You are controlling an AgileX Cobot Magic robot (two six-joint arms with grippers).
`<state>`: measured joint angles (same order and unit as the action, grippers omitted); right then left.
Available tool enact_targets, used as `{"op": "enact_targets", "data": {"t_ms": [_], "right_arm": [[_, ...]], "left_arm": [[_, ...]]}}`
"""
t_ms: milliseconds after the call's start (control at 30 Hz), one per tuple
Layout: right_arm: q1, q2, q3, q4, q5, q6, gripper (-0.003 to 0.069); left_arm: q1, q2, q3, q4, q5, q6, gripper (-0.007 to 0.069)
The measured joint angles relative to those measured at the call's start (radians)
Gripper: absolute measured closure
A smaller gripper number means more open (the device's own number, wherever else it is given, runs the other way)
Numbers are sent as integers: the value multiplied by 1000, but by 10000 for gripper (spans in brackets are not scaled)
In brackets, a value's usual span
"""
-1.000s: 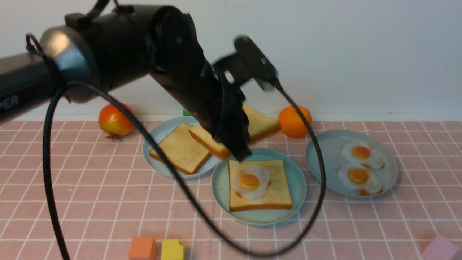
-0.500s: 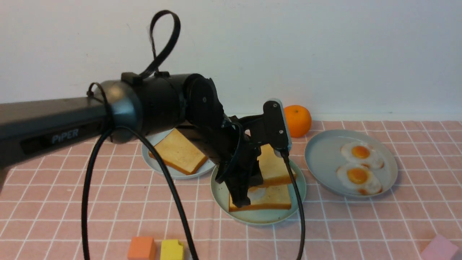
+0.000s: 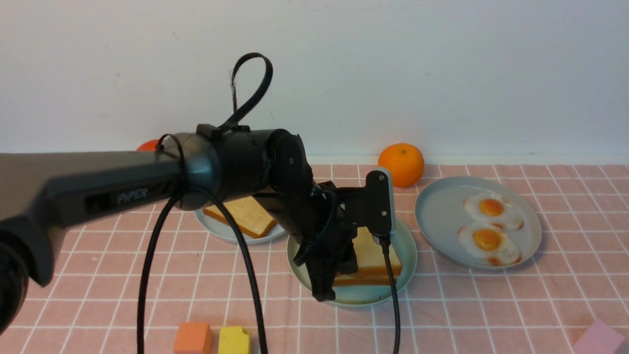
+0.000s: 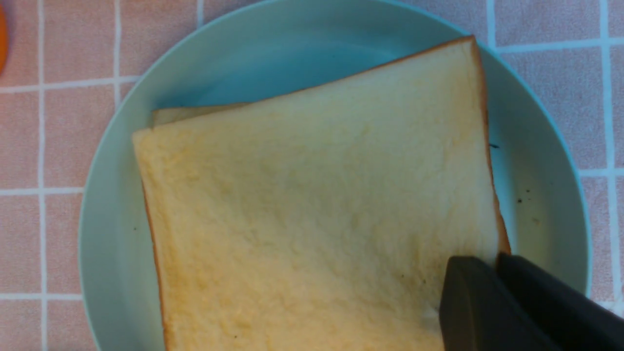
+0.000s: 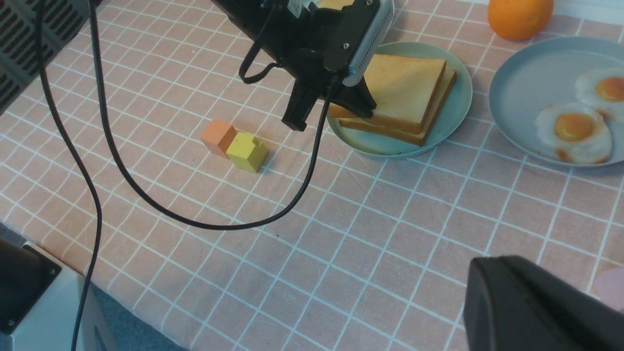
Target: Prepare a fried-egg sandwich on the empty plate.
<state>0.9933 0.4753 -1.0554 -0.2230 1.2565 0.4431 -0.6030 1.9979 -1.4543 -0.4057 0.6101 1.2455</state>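
Note:
The fried-egg sandwich (image 3: 376, 255) lies on the mint-green plate (image 3: 405, 246) at the table's middle, two toast slices stacked, the egg hidden between them. My left gripper (image 3: 327, 287) is low over the plate's front left, its jaws almost together on a corner of the top toast slice (image 4: 317, 204), which lies slightly skewed on the lower slice. The plate's rim (image 4: 546, 195) shows round the toast. In the right wrist view the sandwich (image 5: 404, 87) shows on the plate (image 5: 458, 97). My right gripper (image 5: 492, 265) is shut and empty, above bare cloth at the front right.
A pale plate (image 3: 231, 236) with one toast slice (image 3: 243, 216) sits behind on the left. A pale plate (image 3: 442, 211) with two fried eggs (image 3: 486, 238) is on the right. An orange (image 3: 400, 164) stands behind. Orange (image 3: 194, 338), yellow (image 3: 234, 340) and pink (image 3: 599, 339) blocks lie at the front edge.
My left arm has come down and forward with the toast slice, from above the plates to flat on the egg and lower slice. The egg is now covered.

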Motion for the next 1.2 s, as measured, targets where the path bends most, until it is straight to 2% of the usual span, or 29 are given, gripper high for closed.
{"op": "enact_targets", "data": {"t_ms": [200,367,633,800,833,933,967,1000,1033,1067,1100,1167,1200], "right_arm": [[0,0,0,0,0,0,620],[0,0,0,0,0,0,618],[0,0,0,0,0,0,614],[0,0,0,0,0,0,609],[0,0,0,0,0,0,608],[0,0,0,2,0,0,606],[0,0,0,7,0,0,605],[0,0,0,8,0,0,605],[0,0,0,12,0,0,603],[0,0,0,12,0,0,603],[0,0,0,20,0,0,601],[0,0,0,28,0,0,597],[0,0,0,29,0,0,597]], "left_arm": [[0,0,0,0,0,1,552],[0,0,0,-1,1,1,466],[0,-15,0,-2,12,0,277],[0,-70,1,-10,67,-27,235],[0,-74,1,-11,70,-32,236],[-1,-159,2,-16,110,-155,298],[-2,-251,2,-17,126,-265,393],[-3,-262,2,-17,127,-296,405],[-3,-363,2,-13,133,-406,500],[-3,-376,3,-12,133,-422,529],[-2,-472,17,-2,131,-538,608],[0,-625,66,16,130,-652,612],[0,-638,81,16,128,-670,613]]}}
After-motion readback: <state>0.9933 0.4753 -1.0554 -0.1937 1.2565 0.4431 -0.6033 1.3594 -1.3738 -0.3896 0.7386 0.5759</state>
